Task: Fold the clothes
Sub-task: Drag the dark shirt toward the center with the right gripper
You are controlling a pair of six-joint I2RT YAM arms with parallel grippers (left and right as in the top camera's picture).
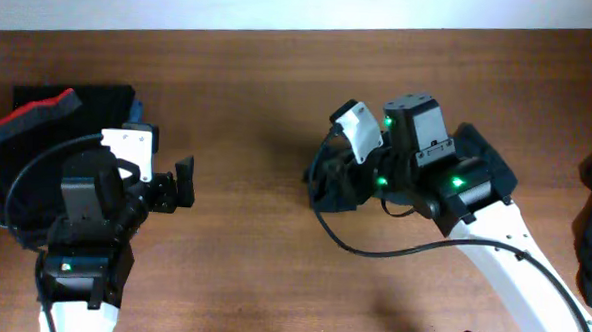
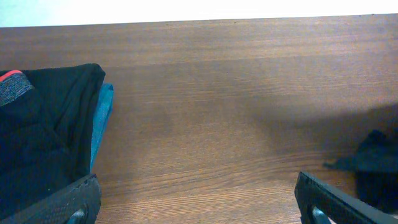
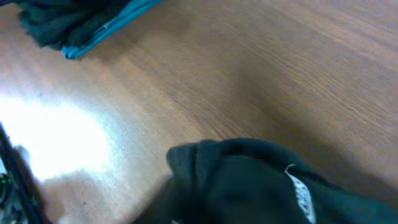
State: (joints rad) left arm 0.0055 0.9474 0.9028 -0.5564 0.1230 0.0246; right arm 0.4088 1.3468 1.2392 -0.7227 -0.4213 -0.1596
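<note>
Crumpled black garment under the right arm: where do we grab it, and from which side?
The crumpled black garment hangs from the right gripper, no flat hem showing, and the right arm covers most of it. Probably pinch the raised fold at its exposed left end from above, approaching from its left over the table.

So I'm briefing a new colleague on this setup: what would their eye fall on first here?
Probably the crumpled black fabric garment held up off the table by the white right arm. Next, the black garment with the red-and-grey waistband at the far left of the brown wooden table, a blue fabric edge showing beside it, and the left end effector open and empty close by.
</note>
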